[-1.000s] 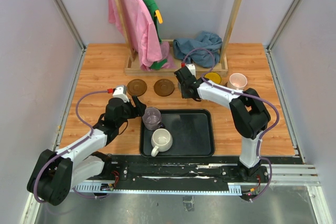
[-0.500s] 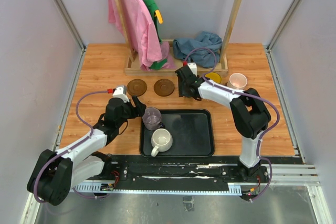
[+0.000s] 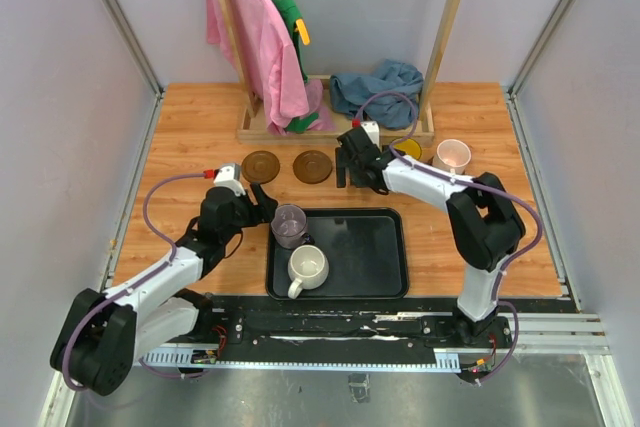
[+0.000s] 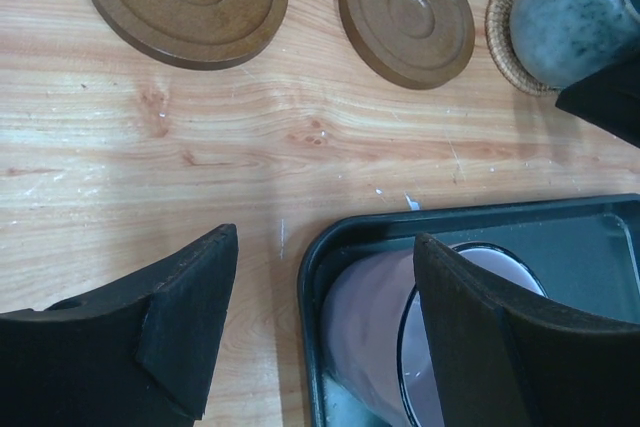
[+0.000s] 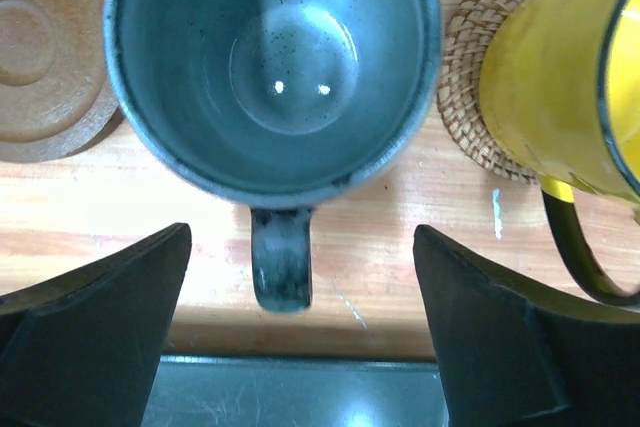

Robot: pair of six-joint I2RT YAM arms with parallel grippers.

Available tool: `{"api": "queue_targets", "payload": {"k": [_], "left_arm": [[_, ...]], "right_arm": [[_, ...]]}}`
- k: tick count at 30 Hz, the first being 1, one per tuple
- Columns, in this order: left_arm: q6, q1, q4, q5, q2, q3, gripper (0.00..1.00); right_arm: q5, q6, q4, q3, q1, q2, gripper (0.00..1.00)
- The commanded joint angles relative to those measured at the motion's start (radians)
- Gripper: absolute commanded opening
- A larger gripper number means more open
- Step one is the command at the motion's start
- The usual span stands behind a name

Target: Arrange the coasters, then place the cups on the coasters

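Though the tray still holds the purple mug, with the left gripper open over it, the right gripper has just spread wide, leaving the grey-blue mug standing free on a tan coaster just past the tray's far edge: that cup is placed.

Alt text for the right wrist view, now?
A grey-blue mug seen from above, its handle pointing at the camera between the fingers of the open right hand. A yellow mug on a woven coaster stands right of it, a brown coaster left.
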Motion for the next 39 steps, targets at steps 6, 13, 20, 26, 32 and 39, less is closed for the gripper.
{"api": "queue_targets", "payload": {"k": [6,13,20,26,32,39], "left_arm": [[0.017,-0.008,-0.055,0.003,-0.148,-0.007,0.94],[0.004,-0.055,-0.16,0.019,-0.249,-0.004,0.99],[-0.053,-0.152,-0.258,-0.003,-0.251,0.017,1.0],[-0.107,-0.234,-0.334,-0.056,-0.27,0.021,0.98],[-0.165,-0.288,-0.41,-0.059,-0.319,0.02,0.97],[-0.208,-0.308,-0.419,-0.094,-0.339,-0.009,0.91]], "right_arm": [[0.098,-0.043,-0.054,-0.034,0.081,-0.237,0.98],[0.201,-0.045,-0.055,-0.114,0.089,-0.409,0.98],[0.149,-0.104,0.026,-0.227,0.089,-0.528,0.98],[-0.028,-0.144,0.059,-0.309,0.097,-0.573,0.99],[-0.057,-0.194,0.052,-0.355,0.153,-0.601,0.99],[-0.098,-0.223,0.06,-0.363,0.196,-0.575,0.85]]}}
